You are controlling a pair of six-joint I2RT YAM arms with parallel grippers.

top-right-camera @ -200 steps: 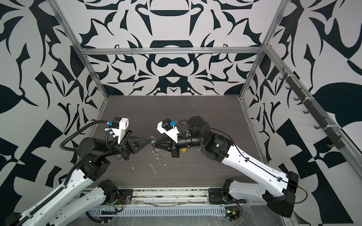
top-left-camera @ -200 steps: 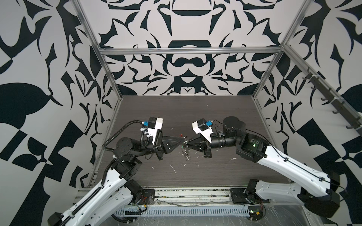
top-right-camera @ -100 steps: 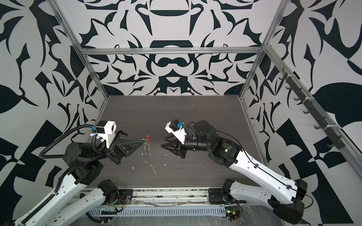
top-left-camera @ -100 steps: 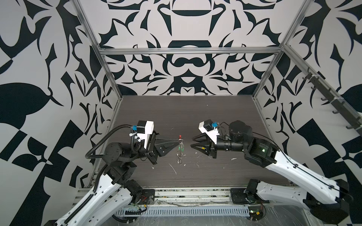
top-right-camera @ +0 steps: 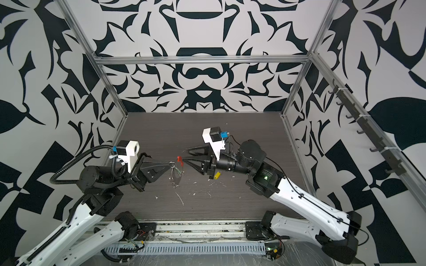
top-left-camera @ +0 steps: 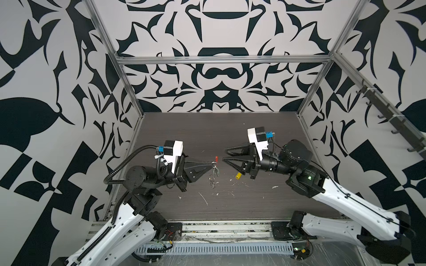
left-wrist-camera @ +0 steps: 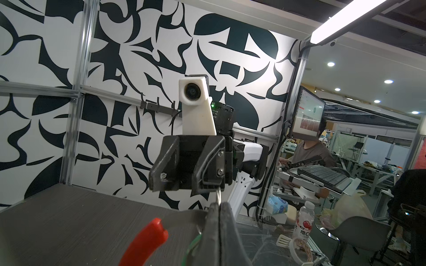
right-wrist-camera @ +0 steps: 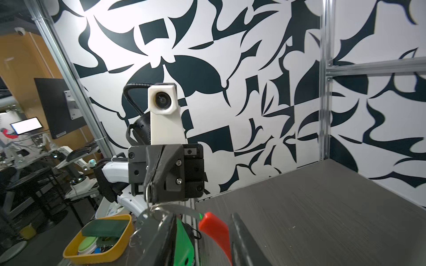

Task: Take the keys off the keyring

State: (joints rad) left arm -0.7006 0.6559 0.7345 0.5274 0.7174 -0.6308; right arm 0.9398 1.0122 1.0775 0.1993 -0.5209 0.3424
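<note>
Keyring (top-left-camera: 216,158) hangs pinched in left tool (top-left-camera: 211,163) | right tool (top-left-camera: 224,154) level, spread

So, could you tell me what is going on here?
The left end effector is shut on the large thin grey metal keyring with a red sleeve, holding it above the dark table. The small green-headed key hangs on it. The small yellow-headed key lies on the table, beneath the open right end effector.
</note>
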